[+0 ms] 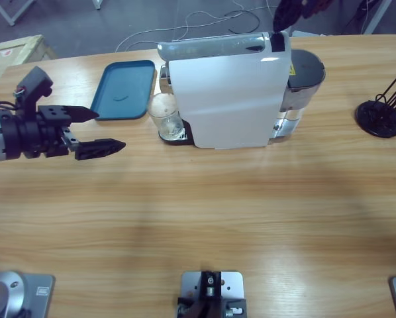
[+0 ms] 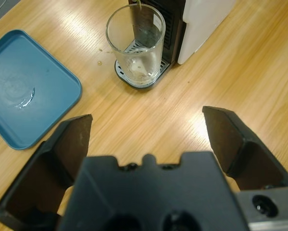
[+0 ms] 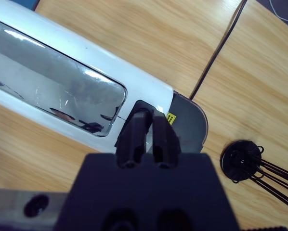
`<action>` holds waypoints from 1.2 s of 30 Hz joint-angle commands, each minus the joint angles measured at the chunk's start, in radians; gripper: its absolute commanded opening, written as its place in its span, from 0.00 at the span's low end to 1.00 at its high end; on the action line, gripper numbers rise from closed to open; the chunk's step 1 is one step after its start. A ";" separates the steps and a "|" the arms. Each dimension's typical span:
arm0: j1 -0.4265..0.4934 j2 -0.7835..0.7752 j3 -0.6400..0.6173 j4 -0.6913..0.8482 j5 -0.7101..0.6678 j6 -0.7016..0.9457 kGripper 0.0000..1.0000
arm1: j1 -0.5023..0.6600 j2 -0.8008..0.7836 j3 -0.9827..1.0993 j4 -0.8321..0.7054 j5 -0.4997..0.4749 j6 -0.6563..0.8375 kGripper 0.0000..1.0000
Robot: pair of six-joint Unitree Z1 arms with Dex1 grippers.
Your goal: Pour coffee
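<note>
Left tool (image 2: 146, 130) agape facing glass (image 2: 135, 44)

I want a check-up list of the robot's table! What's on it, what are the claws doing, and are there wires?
Surface: wooden table, small drips beside the glass.
Job's things: clear glass on the drip tray of the white coffee machine; thin trickle of coffee entering.
Clutter: blue tray, black wire stand.
Grippers: left end effector open, short of the glass; right end effector shut, tips on the machine's top.
Cables: black cable behind machine.
Surroundings: floor cables.

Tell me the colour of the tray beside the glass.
Blue; the tray shows best in the left wrist view.
</note>
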 commanded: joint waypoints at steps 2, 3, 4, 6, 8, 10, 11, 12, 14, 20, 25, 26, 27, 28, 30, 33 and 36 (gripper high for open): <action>-0.008 0.038 0.029 -0.012 0.008 -0.009 0.99 | -0.007 0.061 0.015 0.001 0.008 -0.017 0.00; -0.008 0.038 0.029 -0.012 0.009 -0.009 0.99 | -0.007 0.061 0.015 0.001 0.007 -0.017 0.00; -0.008 0.038 0.030 -0.013 0.009 -0.009 0.99 | -0.007 0.060 0.011 0.000 0.007 -0.017 0.00; -0.008 0.037 0.031 -0.013 0.006 -0.009 0.99 | -0.007 0.047 -0.008 -0.009 0.004 -0.017 0.00; -0.008 0.035 0.031 -0.013 0.007 -0.009 0.99 | -0.007 0.010 -0.056 0.001 -0.015 -0.017 0.74; -0.008 0.033 0.031 -0.013 0.009 -0.009 0.99 | -0.004 -0.052 -0.077 0.004 -0.016 -0.017 1.00; -0.008 0.032 0.030 -0.014 0.007 -0.009 0.99 | -0.003 -0.068 -0.076 0.004 -0.011 -0.017 1.00; -0.008 0.033 0.029 -0.014 0.005 -0.009 0.99 | -0.002 -0.076 -0.069 0.006 -0.004 -0.018 1.00; -0.008 0.033 0.030 -0.014 0.002 -0.009 0.99 | -0.001 -0.077 -0.051 0.009 0.006 -0.018 1.00; -0.008 0.026 0.032 -0.014 0.002 -0.009 0.99 | 0.001 -0.060 -0.050 0.009 0.025 -0.018 1.00; -0.008 0.030 0.031 -0.014 0.005 -0.009 0.99 | 0.001 -0.065 -0.042 0.013 0.026 -0.018 1.00; -0.008 0.031 0.031 -0.014 0.006 -0.009 0.99 | 0.001 -0.067 -0.035 0.015 0.029 -0.018 1.00; -0.008 0.032 0.031 -0.014 0.006 -0.009 0.99 | 0.001 -0.068 -0.029 0.016 0.034 -0.017 1.00; -0.008 0.032 0.031 -0.014 0.006 -0.009 0.99 | 0.001 -0.069 -0.024 0.016 0.039 -0.017 1.00; -0.008 0.030 0.032 -0.014 0.004 -0.009 0.99 | 0.002 -0.069 -0.020 0.018 0.047 -0.017 1.00; -0.008 0.029 0.032 -0.014 0.003 -0.009 0.99 | 0.002 -0.070 -0.016 0.025 0.051 -0.017 1.00; -0.008 0.030 0.032 -0.014 0.005 -0.009 0.99 | 0.005 -0.073 -0.007 0.047 0.055 -0.017 1.00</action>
